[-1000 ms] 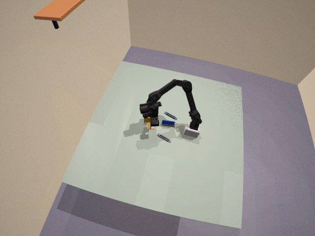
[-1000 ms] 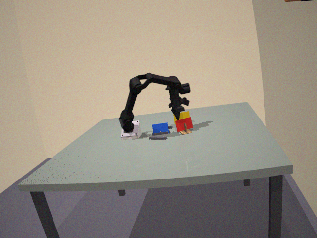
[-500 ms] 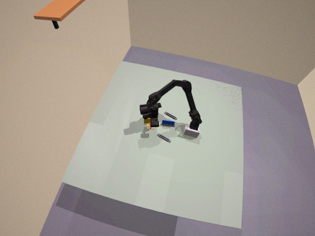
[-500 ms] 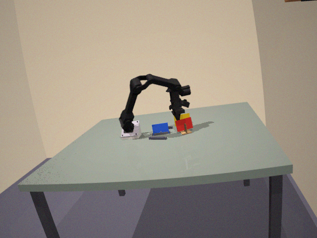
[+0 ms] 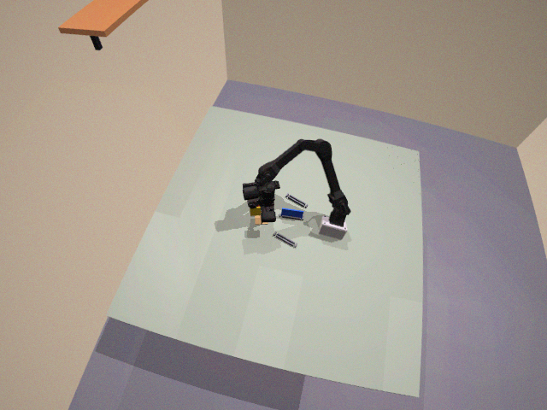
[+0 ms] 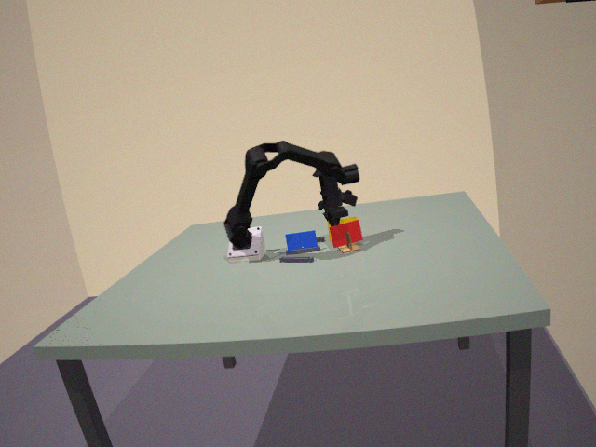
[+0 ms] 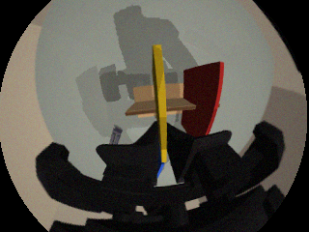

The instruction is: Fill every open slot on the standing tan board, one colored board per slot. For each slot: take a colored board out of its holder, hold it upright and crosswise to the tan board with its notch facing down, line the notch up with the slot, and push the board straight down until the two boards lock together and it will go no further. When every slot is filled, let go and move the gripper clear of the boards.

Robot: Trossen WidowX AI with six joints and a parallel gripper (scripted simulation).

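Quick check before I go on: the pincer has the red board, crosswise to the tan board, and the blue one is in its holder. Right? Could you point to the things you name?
The pincer [image 7: 163, 145] grips the yellow board [image 7: 158, 92], as the wrist view shows, not the red one [image 6: 345, 233] [image 7: 205, 99]. The rest stands.

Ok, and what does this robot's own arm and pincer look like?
The arm is black, with slim links and thick rounded joints. The pincer is black too, with broad, angular fingers. The base is a pale block with small dark dots. No cables can be made out.

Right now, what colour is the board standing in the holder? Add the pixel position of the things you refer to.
Blue [image 5: 291, 213] [image 6: 301, 240]; the exterior view shows it best.
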